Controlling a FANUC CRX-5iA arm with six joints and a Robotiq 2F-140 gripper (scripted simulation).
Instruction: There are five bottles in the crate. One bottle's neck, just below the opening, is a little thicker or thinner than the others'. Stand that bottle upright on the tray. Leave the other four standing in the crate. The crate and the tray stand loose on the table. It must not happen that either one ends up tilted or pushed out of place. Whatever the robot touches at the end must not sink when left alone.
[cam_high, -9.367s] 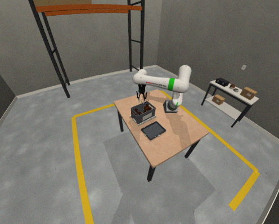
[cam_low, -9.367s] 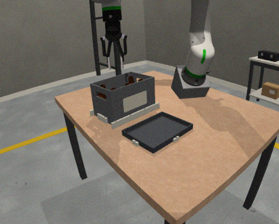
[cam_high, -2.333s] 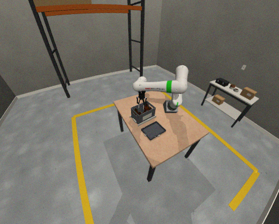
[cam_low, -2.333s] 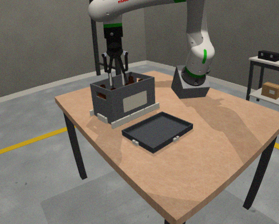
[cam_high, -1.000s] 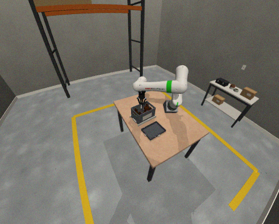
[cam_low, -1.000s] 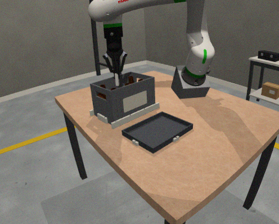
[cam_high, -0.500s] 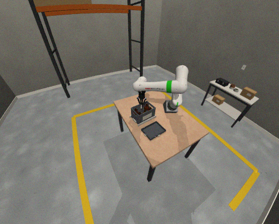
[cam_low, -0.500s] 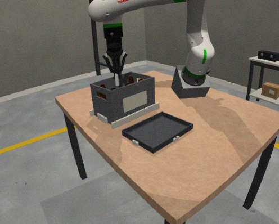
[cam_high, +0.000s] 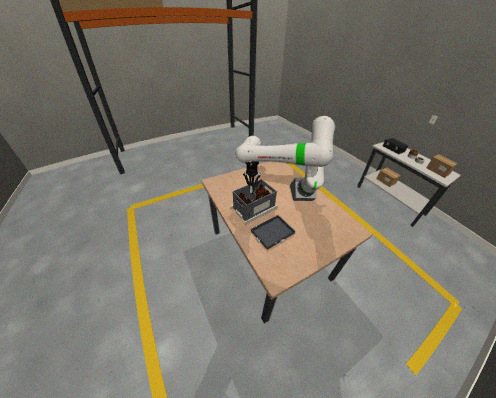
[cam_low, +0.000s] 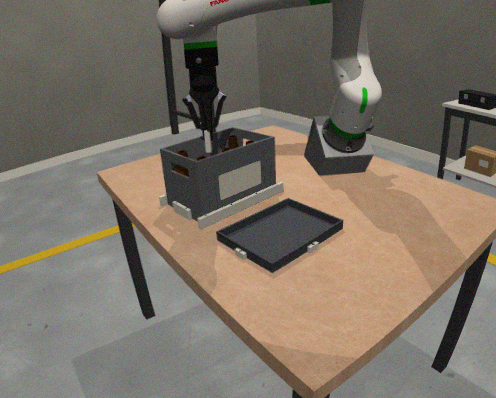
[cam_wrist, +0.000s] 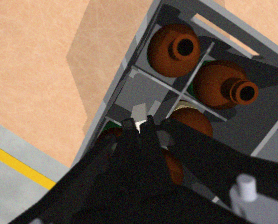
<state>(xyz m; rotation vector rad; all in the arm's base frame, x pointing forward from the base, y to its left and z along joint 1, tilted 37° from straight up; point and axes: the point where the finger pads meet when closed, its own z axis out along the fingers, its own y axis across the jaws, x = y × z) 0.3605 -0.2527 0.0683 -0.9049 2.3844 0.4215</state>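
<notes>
The grey crate (cam_high: 244, 210) (cam_low: 210, 192) (cam_wrist: 142, 90) holds the brown bottles. In the wrist view one bottle (cam_wrist: 172, 52) stands in the top corner and another bottle (cam_wrist: 217, 85) beside it. A third bottle (cam_wrist: 192, 122), a fourth bottle (cam_wrist: 173, 169) and a fifth bottle (cam_wrist: 109, 132) are partly hidden by the gripper. My gripper (cam_high: 251, 190) (cam_low: 208, 148) (cam_wrist: 142, 114) is shut, fingertips together with nothing visible between them. It points down into the crate, near an empty compartment. The dark tray (cam_high: 273, 232) (cam_low: 280, 232) is empty. Differences in neck thickness cannot be told.
Pale rails (cam_low: 242, 204) lie along the crate's base on the wooden table (cam_high: 310, 250) (cam_low: 350, 300). Small pale blocks (cam_low: 313, 247) sit at the tray's near side. The robot's base (cam_high: 303, 190) (cam_low: 337, 155) stands behind the tray. The crate's walls and dividers surround the fingertips.
</notes>
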